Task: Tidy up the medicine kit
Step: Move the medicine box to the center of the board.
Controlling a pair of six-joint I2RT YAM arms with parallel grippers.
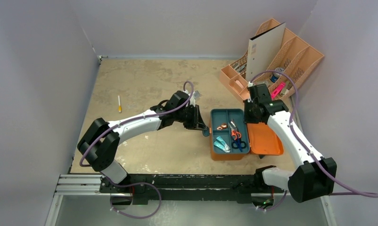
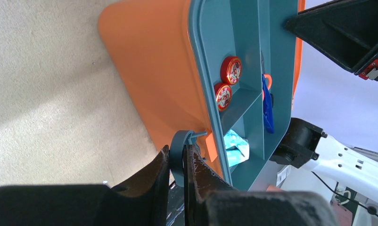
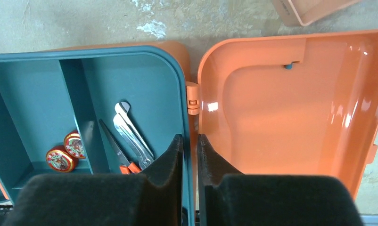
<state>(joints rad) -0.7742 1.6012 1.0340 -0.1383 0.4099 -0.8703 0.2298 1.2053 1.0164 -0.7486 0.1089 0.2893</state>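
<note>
The medicine kit (image 1: 267, 140) lies open near the table's front right, its orange lid (image 3: 281, 108) folded flat to the right. A dark teal tray (image 1: 222, 117) sits in its base. The tray holds two red tins (image 2: 230, 69), scissors (image 1: 237, 140), metal tweezers (image 3: 130, 129) and a teal packet (image 2: 235, 146). My left gripper (image 2: 177, 153) is shut on the grey-blue latch (image 2: 178, 141) on the kit's left side. My right gripper (image 3: 190, 141) straddles the tray's right rim (image 3: 184, 89), one finger inside the tray and one on the lid side, shut on it.
A pale peach desk organizer (image 1: 291, 56) with an upright notebook (image 1: 265, 49) stands at the back right, just behind the kit. A small white and yellow pen (image 1: 119, 103) lies at the left. Walls close in on both sides.
</note>
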